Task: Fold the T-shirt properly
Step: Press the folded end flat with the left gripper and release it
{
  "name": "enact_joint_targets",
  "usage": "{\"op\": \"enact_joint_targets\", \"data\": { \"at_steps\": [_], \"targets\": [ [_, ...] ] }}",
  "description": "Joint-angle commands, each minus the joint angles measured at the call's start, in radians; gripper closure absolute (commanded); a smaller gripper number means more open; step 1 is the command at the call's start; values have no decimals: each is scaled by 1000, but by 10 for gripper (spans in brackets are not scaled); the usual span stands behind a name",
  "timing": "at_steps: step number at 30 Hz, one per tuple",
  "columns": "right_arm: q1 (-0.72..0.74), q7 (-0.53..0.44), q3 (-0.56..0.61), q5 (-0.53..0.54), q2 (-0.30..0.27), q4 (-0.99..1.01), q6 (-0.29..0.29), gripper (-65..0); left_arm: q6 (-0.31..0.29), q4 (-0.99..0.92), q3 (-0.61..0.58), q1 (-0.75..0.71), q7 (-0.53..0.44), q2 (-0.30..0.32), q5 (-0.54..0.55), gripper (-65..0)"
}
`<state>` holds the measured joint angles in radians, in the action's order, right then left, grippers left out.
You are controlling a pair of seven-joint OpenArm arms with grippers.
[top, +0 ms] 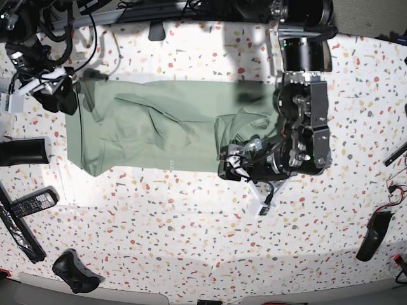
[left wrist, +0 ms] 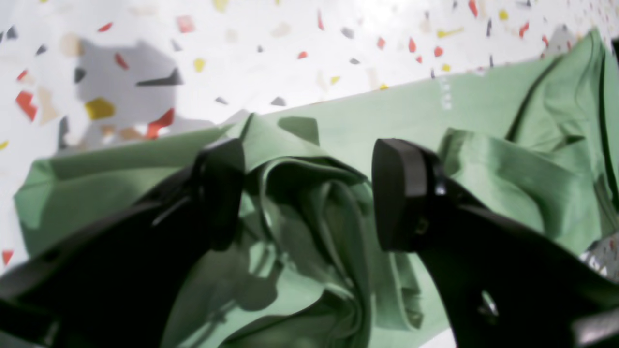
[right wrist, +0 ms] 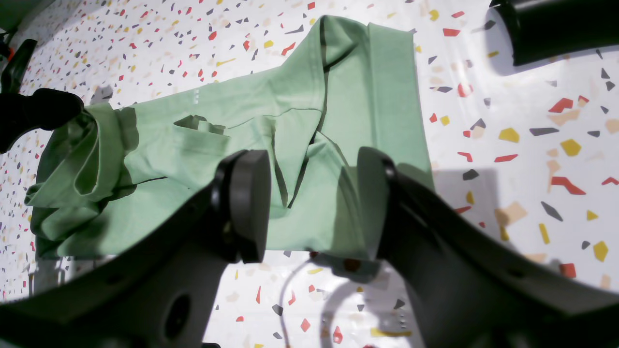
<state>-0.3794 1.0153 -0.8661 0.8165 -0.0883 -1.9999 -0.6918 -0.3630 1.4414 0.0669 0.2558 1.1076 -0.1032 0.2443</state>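
Item: T-shirt point(top: 159, 136), pale green, lying on the speckled table point(top: 191, 241) as a long band running across the base view, its far edge straight, its near edge roughly so. Condition: the middle stretch lies mostly flat with a few shallow ridges; both ends are rumpled. The end by the left gripper point(left wrist: 309, 193) is heaped into loose folds, with a hem or sleeve edge curled among them; the end by the right gripper point(right wrist: 312, 203) shows a dark crease and an overlapped flap. Left gripper: jaws part open, hanging low over the bunched cloth, nothing pinched between the pads that the wrist view shows; whether a pad touches the cloth cannot be told. Right gripper: jaws parted, poised above the opposite end near its edge, with cloth and bare table both visible through the gap; nothing grasped. Progress, as a judgement: the shirt looks already narrowed lengthwise into a strip, which suggests the first side folds are done, though not neatly. Left to do: smooth the heaped end, then bring one end over the other to make a compact rectangle; no such crosswise fold is visible yet. Other items on the table, well apart from the shirt: a remote point(top: 28, 203), a game controller point(top: 76, 272), a dark cylinder point(top: 22, 151).
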Motion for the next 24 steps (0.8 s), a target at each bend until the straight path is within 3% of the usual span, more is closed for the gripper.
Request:
{"op": "enact_joint_targets", "data": {
  "at_steps": [1,7,10,14,20,24],
  "targets": [
    [2,-20,-4,26,-11,-21,-6,-286,-1,19,-2,24,-8,-7,13,-382],
    [2,-20,-4,26,-11,-21,-6,-286,92,19,-2,22,-8,-7,-75,-382],
    [2,-20,-4,26,-11,-21,-6,-286,102,19,-3,7,-8,-8,-83,-382],
    [2,-21,-4,26,-11,-21,-6,-286,101,19,-3,-45,-14,-19,4,-383],
    [2,-20,-4,26,-11,-21,-6,-286,98,18,-6,-142,-217,-45,53,-382],
    [2,-20,-4,26,-11,-21,-6,-286,91,18,-44,-138,-246,-45,176,-382]
  ]
}}
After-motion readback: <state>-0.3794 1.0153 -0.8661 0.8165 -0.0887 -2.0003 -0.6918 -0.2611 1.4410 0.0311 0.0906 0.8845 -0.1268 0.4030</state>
